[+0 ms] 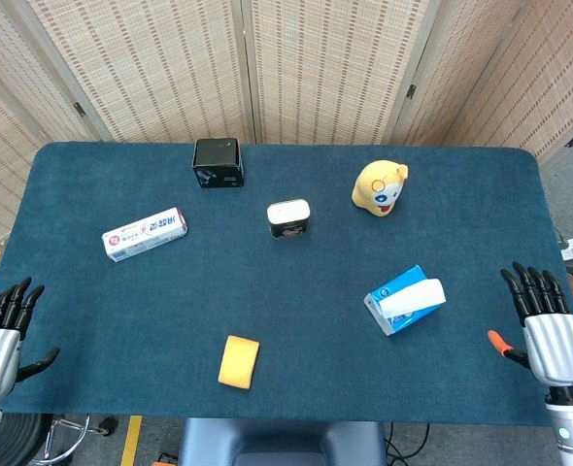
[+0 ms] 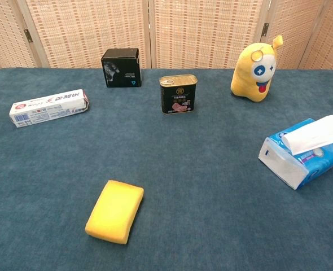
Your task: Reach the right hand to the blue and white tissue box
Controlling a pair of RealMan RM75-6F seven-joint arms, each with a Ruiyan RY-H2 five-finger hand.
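Observation:
The blue and white tissue box (image 1: pixel 404 299) lies on the blue table (image 1: pixel 296 320) at the right, a white tissue sticking out of its top; the chest view shows the tissue box (image 2: pixel 301 158) at the right edge. My right hand (image 1: pixel 544 325) hovers at the table's right edge, fingers apart and pointing away, holding nothing, a hand's width right of the box. At the left front corner my left hand (image 1: pixel 3 330) is open too, fingers spread. Neither hand shows in the chest view.
A yellow sponge (image 1: pixel 239 362) lies near the front middle. A toothpaste box (image 1: pixel 145 234) is at the left, a black cube box (image 1: pixel 218 162) at the back, a tin can (image 1: pixel 288 218) in the middle, a yellow plush toy (image 1: pixel 379 187) behind the tissue box.

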